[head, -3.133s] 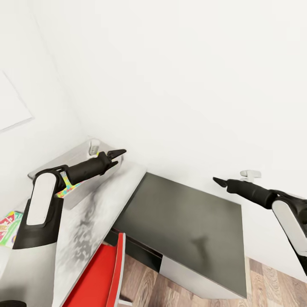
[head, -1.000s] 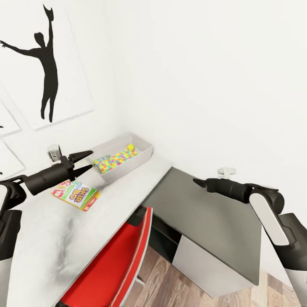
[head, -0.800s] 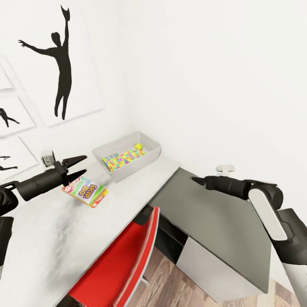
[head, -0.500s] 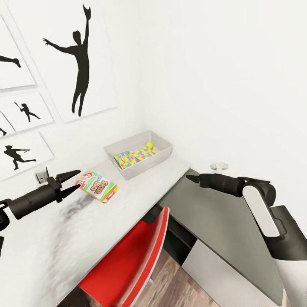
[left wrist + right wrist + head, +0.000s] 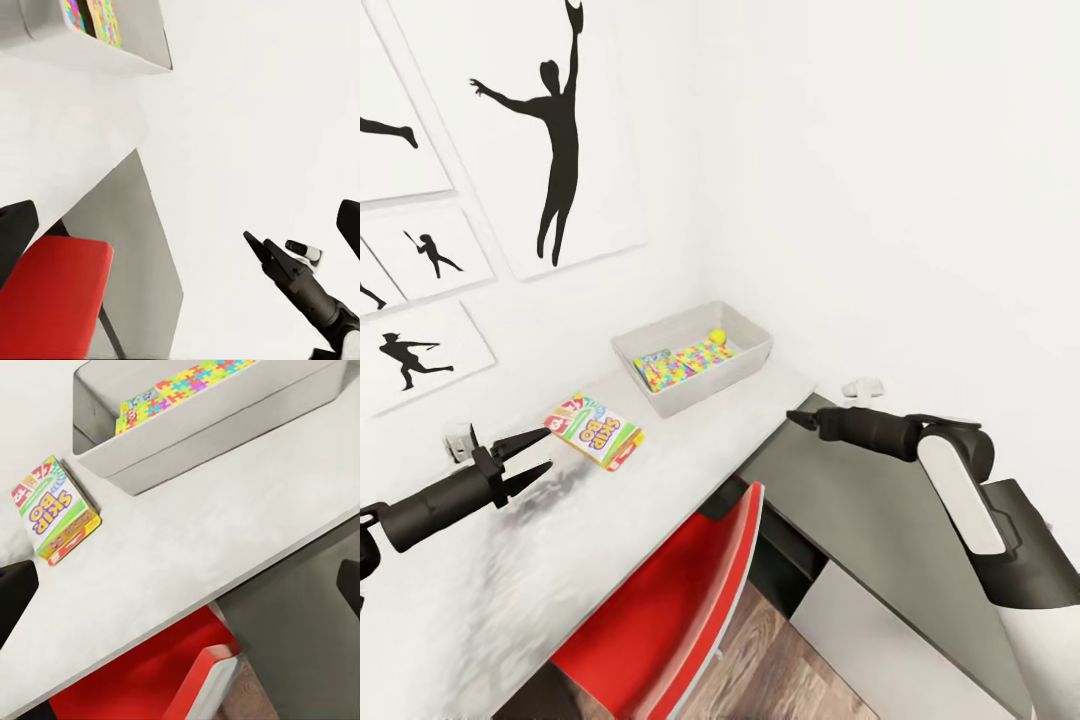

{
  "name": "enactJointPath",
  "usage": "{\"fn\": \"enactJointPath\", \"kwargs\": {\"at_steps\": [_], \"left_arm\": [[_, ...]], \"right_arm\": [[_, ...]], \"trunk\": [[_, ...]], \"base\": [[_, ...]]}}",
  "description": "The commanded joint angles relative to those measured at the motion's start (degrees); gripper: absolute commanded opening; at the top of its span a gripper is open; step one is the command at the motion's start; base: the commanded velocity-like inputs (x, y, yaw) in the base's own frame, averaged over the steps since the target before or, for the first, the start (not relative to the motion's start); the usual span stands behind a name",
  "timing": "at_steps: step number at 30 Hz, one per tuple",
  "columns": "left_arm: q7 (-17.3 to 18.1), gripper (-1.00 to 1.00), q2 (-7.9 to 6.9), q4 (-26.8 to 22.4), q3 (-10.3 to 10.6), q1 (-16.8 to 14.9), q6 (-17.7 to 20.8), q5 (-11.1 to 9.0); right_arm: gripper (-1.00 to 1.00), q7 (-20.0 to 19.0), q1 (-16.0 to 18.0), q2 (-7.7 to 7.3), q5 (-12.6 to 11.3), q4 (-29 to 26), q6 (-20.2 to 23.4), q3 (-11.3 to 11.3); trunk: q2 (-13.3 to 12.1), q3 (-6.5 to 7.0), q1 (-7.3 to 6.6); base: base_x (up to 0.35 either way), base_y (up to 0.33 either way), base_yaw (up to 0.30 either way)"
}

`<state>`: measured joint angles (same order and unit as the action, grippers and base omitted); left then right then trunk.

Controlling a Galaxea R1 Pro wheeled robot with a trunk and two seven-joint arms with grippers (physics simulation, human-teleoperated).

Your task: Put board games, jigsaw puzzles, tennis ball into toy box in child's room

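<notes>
Game box (image 5: 596,430) lies just beyond left pincer (image 5: 533,454) — apart.

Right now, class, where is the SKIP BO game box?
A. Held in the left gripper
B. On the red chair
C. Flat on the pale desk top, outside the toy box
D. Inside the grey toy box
C: the SKIP BO box lies flat on the table, apart from the toy box and from the open left gripper.
</notes>
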<state>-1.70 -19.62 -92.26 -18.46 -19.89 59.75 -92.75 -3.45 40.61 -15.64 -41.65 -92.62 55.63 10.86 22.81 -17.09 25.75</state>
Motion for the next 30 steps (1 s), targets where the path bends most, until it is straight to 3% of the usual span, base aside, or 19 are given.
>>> {"fn": "enactJointPath", "kwargs": {"at_steps": [1, 7, 11, 20, 25, 30], "left_arm": [[0.38, 1.0, 0.01, -0.02, -0.24, 1.27, 0.25, -0.24], [2.28, 1.0, -0.03, 0.05, -0.49, 3.25, 0.25, -0.14], [2.3, 1.0, -0.08, 0.06, -0.7, 4.83, 0.25, 0.5], [2.23, 1.0, -0.07, 0.06, -0.76, 5.29, 0.11, 0.68], [2.23, 1.0, -0.16, 0.06, -0.92, 5.94, 0.06, 0.71], [2.22, 1.0, -0.23, 0.06, -2.04, 6.48, 0.03, 0.73]], "right_arm": [[1.0, -0.3, 0.06, -0.02, 0.42, -0.02, 0.11, 0.16], [1.0, -0.41, 0.0, 0.03, 0.37, -0.02, 0.26, 0.4], [1.0, -0.51, -0.23, 1.03, 0.42, -0.02, -0.18, 0.86], [1.0, -0.38, -0.51, 1.33, 0.43, -0.02, -3.24, 3.3], [1.0, -0.06, -0.43, 1.55, 0.45, -0.02, -3.69, 3.58], [1.0, 5.43, 0.02, 2.77, 0.45, -0.02, -3.81, 5.7]], "trunk": [[0.11, -0.11, 0.03], [0.11, -0.13, 0.03], [0.11, -0.13, 0.03], [0.11, -0.13, 0.03], [0.11, -0.22, 0.03], [0.11, -0.56, 0.03]], "base": [[0.0, 0.0, 0.003], [0.0, 0.0, 0.001], [0.0, 0.0, 0.0], [0.0, 0.0, 0.0], [0.0, 0.0, 0.071], [0.0, 0.0, 0.165]]}}
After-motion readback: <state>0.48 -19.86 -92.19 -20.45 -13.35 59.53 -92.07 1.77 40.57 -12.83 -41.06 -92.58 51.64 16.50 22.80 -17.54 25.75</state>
